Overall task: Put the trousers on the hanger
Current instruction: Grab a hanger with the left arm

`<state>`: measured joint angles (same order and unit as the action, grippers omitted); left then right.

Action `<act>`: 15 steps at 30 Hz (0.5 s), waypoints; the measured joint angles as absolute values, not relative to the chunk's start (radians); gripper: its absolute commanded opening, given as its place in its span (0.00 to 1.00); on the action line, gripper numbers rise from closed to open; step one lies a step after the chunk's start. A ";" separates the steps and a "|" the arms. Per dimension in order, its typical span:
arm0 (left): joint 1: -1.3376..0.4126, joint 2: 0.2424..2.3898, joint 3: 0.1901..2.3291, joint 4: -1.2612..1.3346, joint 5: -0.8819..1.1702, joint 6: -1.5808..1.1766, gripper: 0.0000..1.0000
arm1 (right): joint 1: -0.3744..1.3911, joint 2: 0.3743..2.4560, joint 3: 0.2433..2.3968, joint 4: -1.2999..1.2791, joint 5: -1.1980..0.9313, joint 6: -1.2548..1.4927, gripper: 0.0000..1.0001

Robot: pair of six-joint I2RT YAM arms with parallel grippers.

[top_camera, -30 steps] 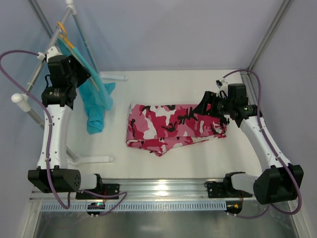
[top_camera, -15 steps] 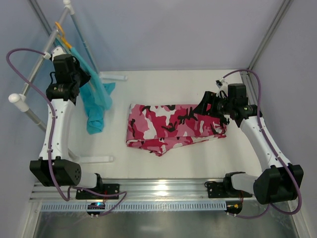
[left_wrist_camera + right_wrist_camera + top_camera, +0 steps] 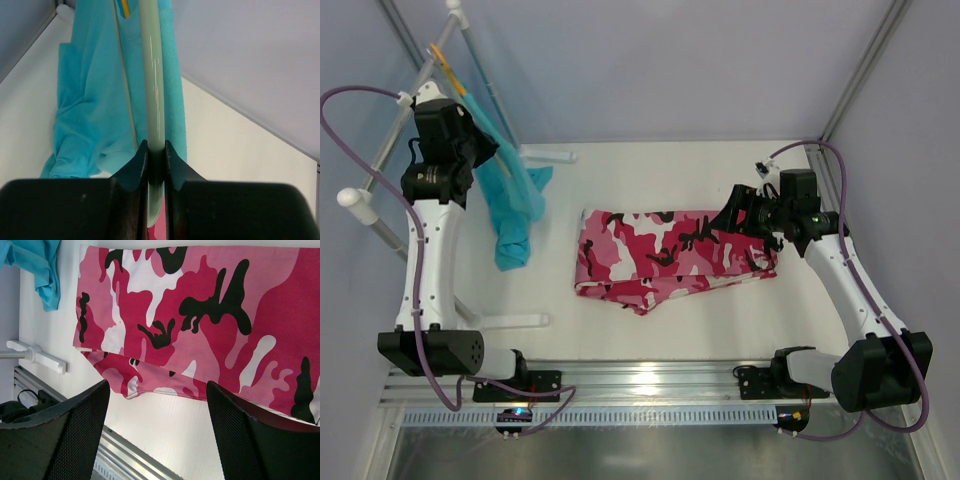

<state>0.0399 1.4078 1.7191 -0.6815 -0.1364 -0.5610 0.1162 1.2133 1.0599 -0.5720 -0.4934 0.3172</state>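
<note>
The trousers [image 3: 670,255], pink camouflage with black and white patches, lie folded flat on the table's middle; they fill the top of the right wrist view [image 3: 200,315]. The hanger [image 3: 151,75] shows as a pale mint-green rod running up from between my left fingers, in front of the teal garment. My left gripper [image 3: 156,146] is shut on that rod, high at the rack on the far left [image 3: 480,148]. My right gripper [image 3: 730,215] is open and empty, hovering over the trousers' right end [image 3: 157,385]. In the top view I can make out the hanger.
A plain teal garment [image 3: 515,205] hangs from an orange hanger [image 3: 442,58] on the white tube rack [image 3: 360,200] at the left; it also shows in the left wrist view [image 3: 90,110]. The rack's white feet [image 3: 510,322] lie on the table. Grey walls close the back and sides.
My left arm has shifted at the rack, its wrist ending slightly higher and further left, now shut on the rod. The right arm and the trousers have not moved.
</note>
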 measured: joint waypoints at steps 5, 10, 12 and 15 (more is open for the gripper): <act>0.041 1.407 1.768 -0.722 -0.112 -0.564 0.00 | 0.116 1.212 1.060 -0.572 -0.493 0.317 0.80; 0.042 1.397 1.798 -0.750 -0.090 -0.564 0.00 | 0.116 1.200 1.056 -0.572 -0.493 0.317 0.80; 0.042 1.390 1.804 -0.762 -0.084 -0.564 0.00 | 0.116 1.189 1.050 -0.573 -0.493 0.318 0.80; 0.042 1.378 1.818 -0.782 -0.077 -0.562 0.00 | 0.116 1.175 1.046 -0.574 -0.493 0.320 0.80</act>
<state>0.0418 1.3785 1.8179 -0.7822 -0.0772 -0.5625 0.1162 1.1748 1.0462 -0.5743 -0.4934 0.3202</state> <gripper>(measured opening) 0.092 0.802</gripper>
